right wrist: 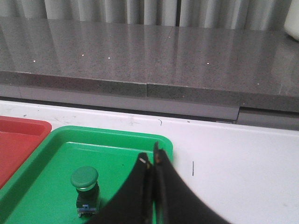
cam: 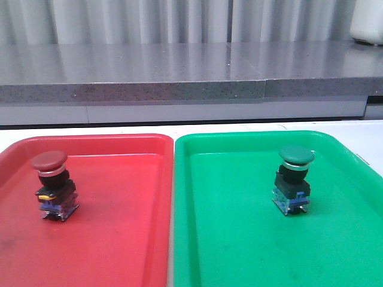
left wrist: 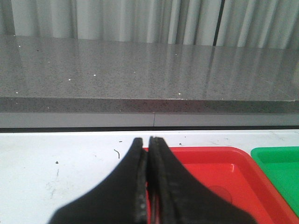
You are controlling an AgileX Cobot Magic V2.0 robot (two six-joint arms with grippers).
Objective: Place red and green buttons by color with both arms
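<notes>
The red button stands upright in the red tray, near its far left. The green button stands upright in the green tray, towards its far right; it also shows in the right wrist view. No arm shows in the front view. My left gripper is shut and empty, pointing towards the far left corner of the red tray. My right gripper is shut and empty, pointing towards the far right corner of the green tray, right of the green button.
Both trays lie side by side on a white table. A grey stone ledge runs behind the table, with curtains beyond. A white object stands at the ledge's far right.
</notes>
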